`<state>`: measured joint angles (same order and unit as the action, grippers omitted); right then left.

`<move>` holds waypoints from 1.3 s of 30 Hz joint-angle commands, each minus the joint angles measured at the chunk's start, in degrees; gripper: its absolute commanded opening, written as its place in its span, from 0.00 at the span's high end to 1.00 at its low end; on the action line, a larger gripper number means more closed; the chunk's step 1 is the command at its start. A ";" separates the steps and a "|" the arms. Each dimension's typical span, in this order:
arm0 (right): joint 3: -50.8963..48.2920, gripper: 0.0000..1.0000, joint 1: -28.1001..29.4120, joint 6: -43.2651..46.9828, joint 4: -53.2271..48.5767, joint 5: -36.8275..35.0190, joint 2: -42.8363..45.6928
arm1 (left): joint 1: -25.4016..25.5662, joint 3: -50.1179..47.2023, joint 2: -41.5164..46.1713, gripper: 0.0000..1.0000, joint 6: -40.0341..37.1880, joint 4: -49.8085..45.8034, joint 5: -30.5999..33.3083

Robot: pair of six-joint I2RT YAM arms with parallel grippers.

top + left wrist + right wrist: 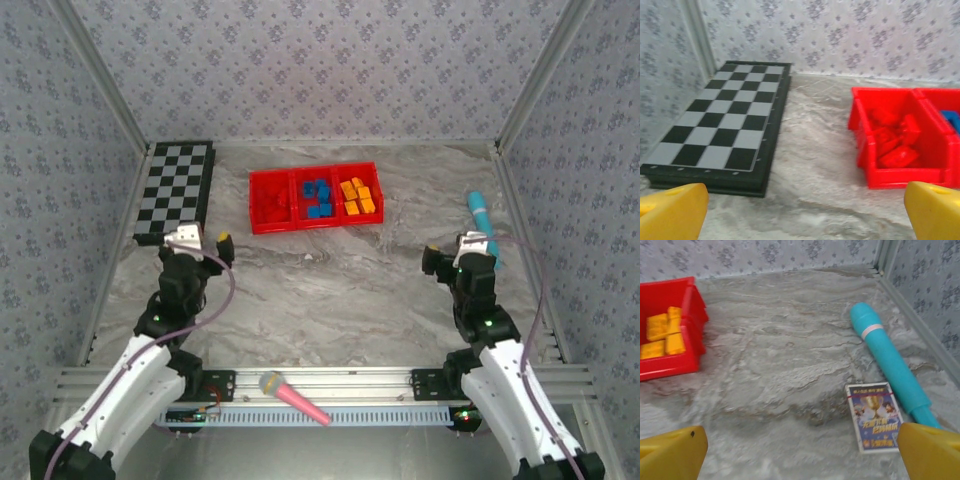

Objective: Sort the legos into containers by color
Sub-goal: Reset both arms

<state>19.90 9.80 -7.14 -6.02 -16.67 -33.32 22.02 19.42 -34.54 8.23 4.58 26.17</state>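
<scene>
The grey marbled tabletop (330,290) is stretching out in front of me, and a flat black-and-white checkered board (178,190) is lying at its far left, along the wall. A shallow bright red plastic tray (315,227) with three square compartments is sitting at the far middle, just right of the board and apart from it. I am holding my left claw (205,242) above the near left of the tabletop with its yellow fingers spread wide, gripping nothing. My right claw (460,256) is hovering at the near right, just as wide and just as bare. A teal plastic toy microphone (480,215) is lying on the right, slanting toward the side wall. A pink toy microphone with a yellowish head (295,397) is resting on the metal rail between my two bases. A small printed card (875,416) is lying flat, touching the teal microphone's handle. The small red legos (272,205) are sitting in the tray's left compartment, the blue legos (318,197) in the middle one, and the orange-yellow legos (358,197) in the right one.
</scene>
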 commanded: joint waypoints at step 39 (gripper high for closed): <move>2.13 0.00 -11.69 8.98 54.42 16.67 -54.66 | -22.55 4.33 -53.43 0.00 -7.01 41.93 -23.17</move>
